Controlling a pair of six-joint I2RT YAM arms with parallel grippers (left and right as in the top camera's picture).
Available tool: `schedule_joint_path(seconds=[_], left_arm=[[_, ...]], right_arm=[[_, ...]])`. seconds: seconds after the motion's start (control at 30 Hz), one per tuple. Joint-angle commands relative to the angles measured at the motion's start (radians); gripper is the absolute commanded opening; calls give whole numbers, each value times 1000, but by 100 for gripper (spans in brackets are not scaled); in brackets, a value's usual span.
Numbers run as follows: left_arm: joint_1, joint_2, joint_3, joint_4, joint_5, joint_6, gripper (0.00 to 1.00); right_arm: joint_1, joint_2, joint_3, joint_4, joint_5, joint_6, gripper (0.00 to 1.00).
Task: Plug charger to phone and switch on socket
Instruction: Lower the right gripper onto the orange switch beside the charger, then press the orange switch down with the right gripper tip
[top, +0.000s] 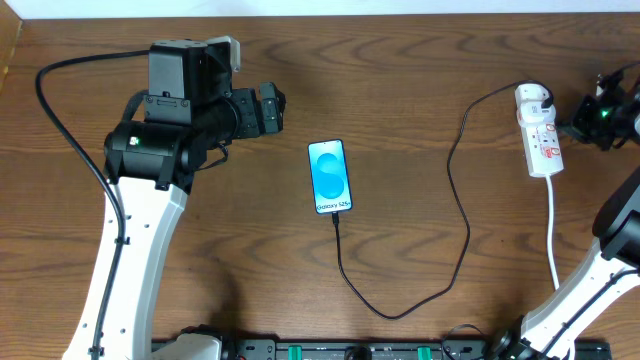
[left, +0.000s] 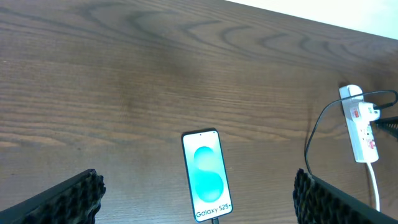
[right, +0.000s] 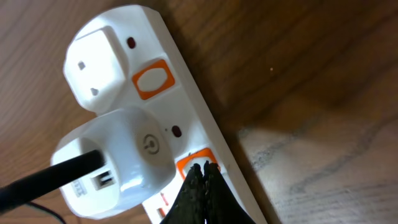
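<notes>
The phone (top: 330, 177) is lying flat in the middle of the table (top: 420, 60) with its blue screen glowing. The black charger cable (top: 400, 312) is coming out of the phone's "Galaxy" end, so the plug is looking like it is already in. The cable is looping away from the phone to the white adapter (right: 118, 158), which is sitting in the power strip (top: 545, 140), well apart from the phone on the right arm's side. The right tool (right: 202, 169) is pinched to a narrow point, holding nothing, and its tip is touching an orange switch (right: 193, 163). I am guessing a thin tip is fitting a small button best. The left tool (top: 275, 110) is spread wide and holding nothing. It is hanging near the phone on the other side, keeping out of the way. Bare wood is lying all around the phone, so there is plenty of room there. A second orange switch (right: 152, 79) is waiting close by, so the tip is having little room to slip.
</notes>
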Motion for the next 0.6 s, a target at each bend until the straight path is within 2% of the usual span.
schedule_joint_path(seconds=[0.0, 0.57], left_arm=[[1, -11, 5, -3, -10, 13, 98], [1, -11, 5, -3, -10, 13, 98]], right_arm=[[-1, 7, -34, 35, -26, -16, 1], [22, 8, -66, 107, -56, -4, 1]])
